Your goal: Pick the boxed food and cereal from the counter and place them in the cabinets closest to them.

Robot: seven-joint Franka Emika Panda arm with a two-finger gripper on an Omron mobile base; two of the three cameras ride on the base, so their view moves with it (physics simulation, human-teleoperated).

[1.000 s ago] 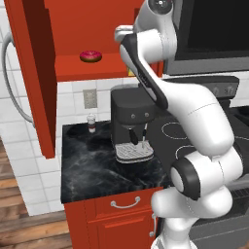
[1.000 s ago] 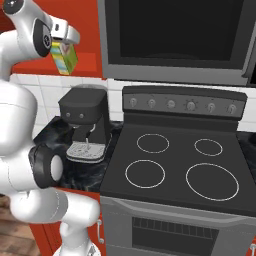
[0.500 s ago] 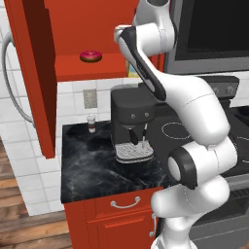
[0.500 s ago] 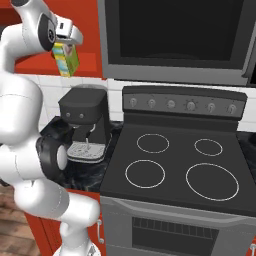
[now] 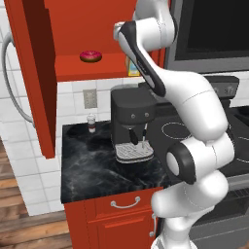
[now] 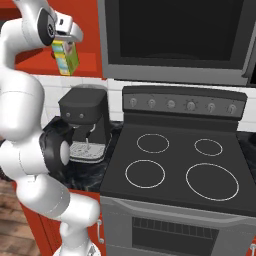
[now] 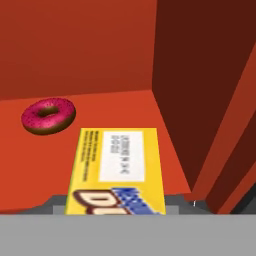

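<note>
White square tiles (image 5: 73, 99) cover the wall behind the worktop, with a pale outlet plate (image 5: 89, 98) set into them; a wood plank floor (image 5: 19, 228) shows at the lower left, brownish and streaky; a grey stove (image 6: 175, 165) with four white rings sits to the right, a row of knobs (image 6: 180, 105) along its back panel, oven door (image 6: 175, 235) below; a big dark microwave (image 6: 175, 40) hangs over it; lighting's flat and even, pretty bright.
</note>
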